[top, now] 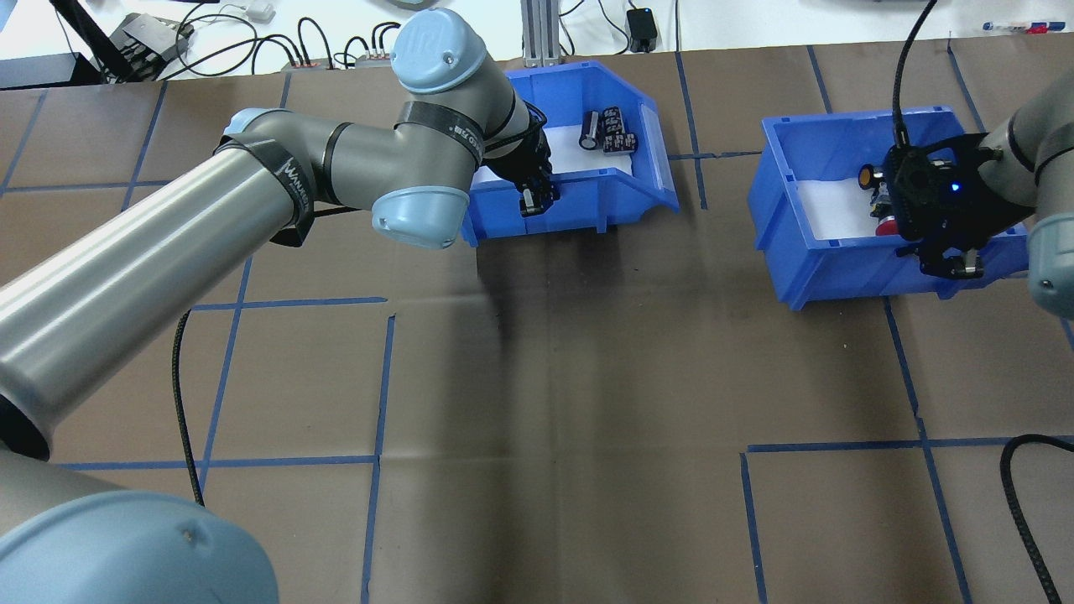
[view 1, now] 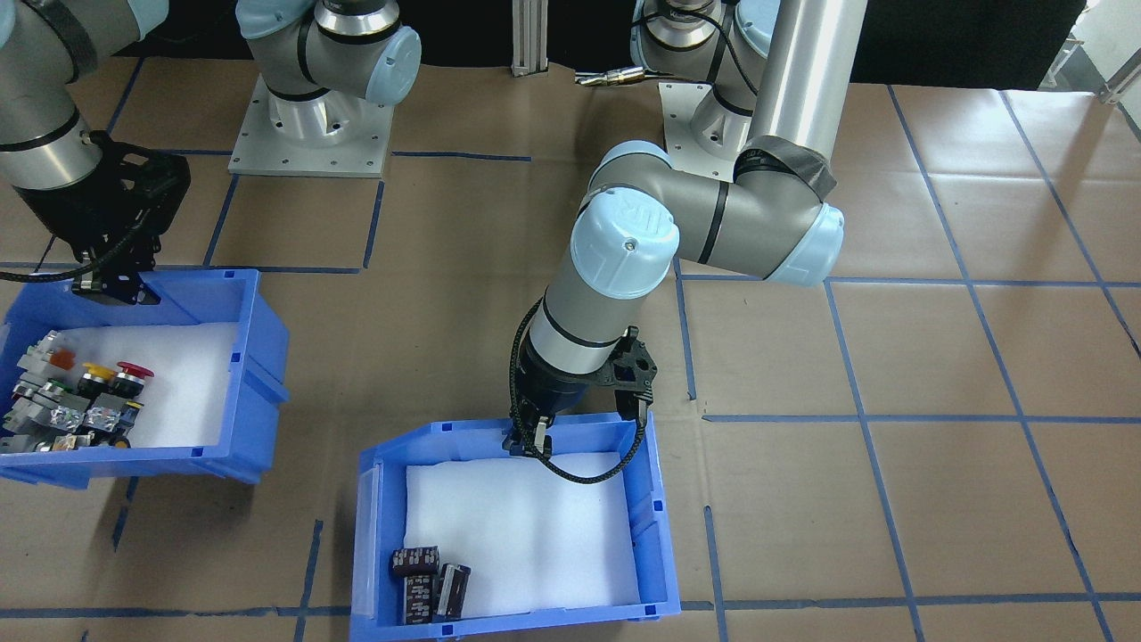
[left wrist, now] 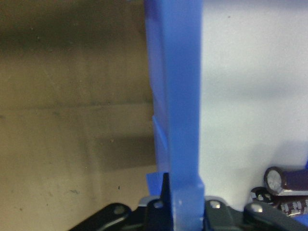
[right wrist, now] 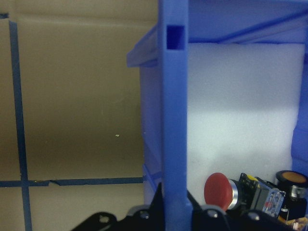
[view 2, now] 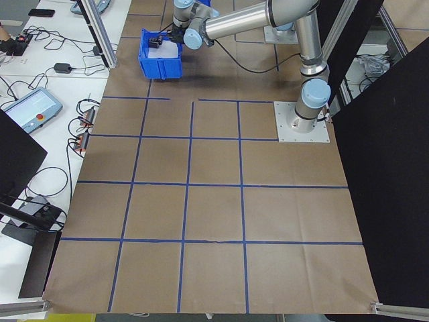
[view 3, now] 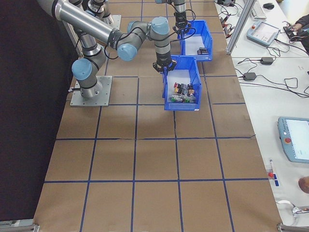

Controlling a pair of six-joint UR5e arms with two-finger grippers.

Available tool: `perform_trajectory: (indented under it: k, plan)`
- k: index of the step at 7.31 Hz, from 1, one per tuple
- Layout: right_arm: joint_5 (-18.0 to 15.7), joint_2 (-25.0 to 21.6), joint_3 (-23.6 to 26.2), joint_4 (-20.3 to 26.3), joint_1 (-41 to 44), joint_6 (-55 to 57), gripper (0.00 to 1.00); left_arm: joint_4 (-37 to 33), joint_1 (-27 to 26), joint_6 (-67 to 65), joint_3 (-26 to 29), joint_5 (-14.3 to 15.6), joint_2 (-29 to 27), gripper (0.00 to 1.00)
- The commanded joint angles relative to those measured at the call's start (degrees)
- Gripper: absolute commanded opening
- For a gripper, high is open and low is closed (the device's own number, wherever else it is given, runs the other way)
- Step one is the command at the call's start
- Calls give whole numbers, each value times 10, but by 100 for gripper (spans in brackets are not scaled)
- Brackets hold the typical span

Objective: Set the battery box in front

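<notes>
While left gripper (view 1: 532, 439) clamps battery box (view 1: 513, 526) rear wall, right gripper (top: 950, 264) clamps switch bin (top: 847, 252) wall.

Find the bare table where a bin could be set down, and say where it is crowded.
Free: the wide brown table on the robot's side of both bins, and the strip between the battery box and the switch bin. Crowded: each bin's near wall, straddled by the left tool and right tool.

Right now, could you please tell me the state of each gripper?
Left gripper: shut on the battery box rear wall.
Right gripper: shut on the switch bin near wall.
</notes>
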Motion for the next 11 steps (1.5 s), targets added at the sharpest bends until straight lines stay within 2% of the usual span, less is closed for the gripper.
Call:
perform_trajectory:
  k: [1,2,3,4,5,7,8,9,10,11]
  plan:
    - [0,0,2,-2,0,0,2,-1,-2,5,1,23,0,84]
    - [0,0,2,-2,0,-1,2,-19,-3,12,0,21,14,80]
    - [0,0,3,-1,0,1,2,-48,-2,40,-1,22,39,86]
    - [0,-3,6,5,0,5,2,-130,13,125,-13,25,90,87]
    - [0,-10,24,6,2,19,2,-230,41,205,-2,27,131,88]
    - [3,-67,103,-3,6,37,2,-295,100,398,-15,72,207,94]
    - [7,-103,139,-3,12,42,2,-377,126,523,-12,79,244,94]
    - [4,-129,162,-3,40,67,2,-430,156,648,-15,99,274,94]
    - [0,-137,167,-2,78,109,2,-450,168,756,-16,140,291,99]
    - [-4,-137,168,-2,123,147,2,-471,168,866,-17,184,311,100]
